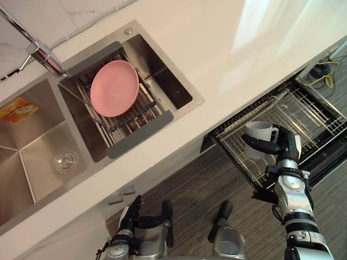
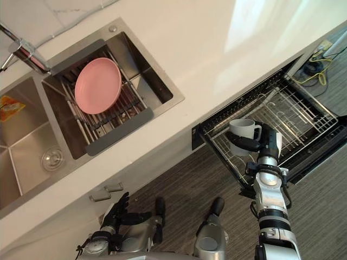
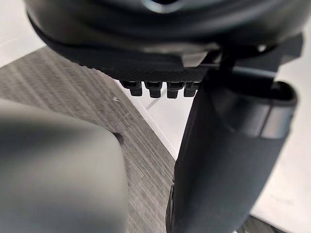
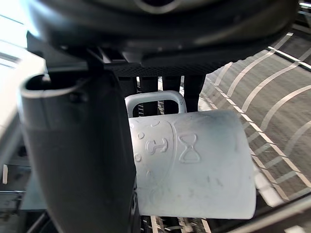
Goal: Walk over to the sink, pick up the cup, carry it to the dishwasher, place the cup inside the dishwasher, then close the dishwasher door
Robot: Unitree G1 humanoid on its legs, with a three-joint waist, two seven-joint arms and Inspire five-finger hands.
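The right hand (image 1: 272,146) is wrapped around the white cup (image 1: 258,131), held over the sink-side end of the pulled-out dishwasher rack (image 1: 304,116), below the worktop's (image 1: 217,49) front edge. The left hand (image 2: 116,210) hangs relaxed, fingers loose, by the cabinet front. A pink plate (image 1: 114,88) leans in the sink's (image 1: 32,157) drainer

White stone countertop (image 1: 244,49), set with a stainless-steel double-bowl sink (image 1: 32,179) and a chrome tap (image 1: 43,54) at the sink's far edge. Left bowl: round metal drain strainer (image 1: 65,161) in the bottom, flat yellow-orange item (image 1: 19,110) near the far wall; right bowl: dark-framed wire draining rack (image 1: 138,127) spanning it, with a round pink plate (image 1: 114,88) lying on the rack. Below the counter edge, a silver wire dishwasher basket (image 1: 309,114) stands pulled out over grey wood-grain floor (image 1: 190,179).
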